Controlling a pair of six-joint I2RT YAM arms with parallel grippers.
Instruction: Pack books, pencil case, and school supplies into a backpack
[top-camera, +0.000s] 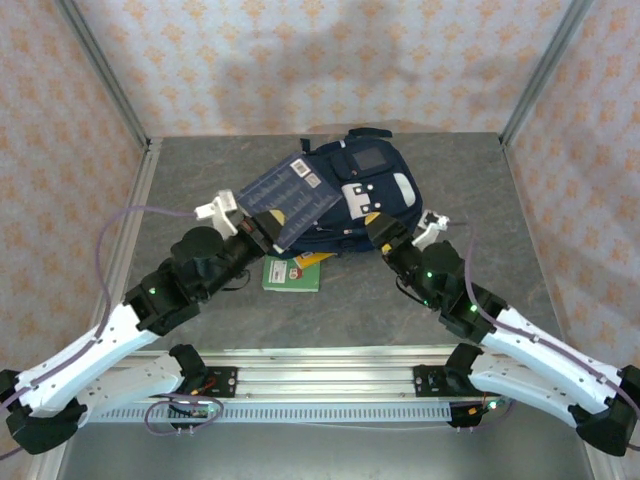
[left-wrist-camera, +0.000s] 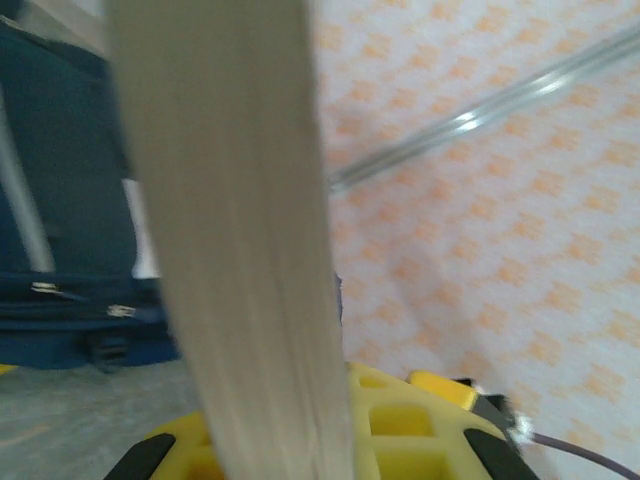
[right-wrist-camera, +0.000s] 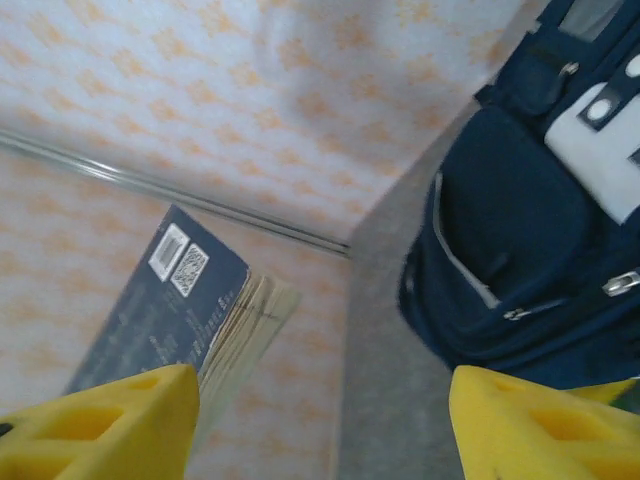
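The navy backpack lies at the back middle of the table, front pocket up. My left gripper is shut on the dark blue book and holds it tilted above the backpack's left side. In the left wrist view the book's pale page edge runs up between the yellow fingers. My right gripper is open at the backpack's near right edge, nothing between its fingers; it looks at the book and the backpack. The pencil case and school supplies are out of view.
A green book lies flat on the table in front of the backpack, with an orange-yellow book peeking out beside it. Patterned walls and metal posts close in the table on three sides.
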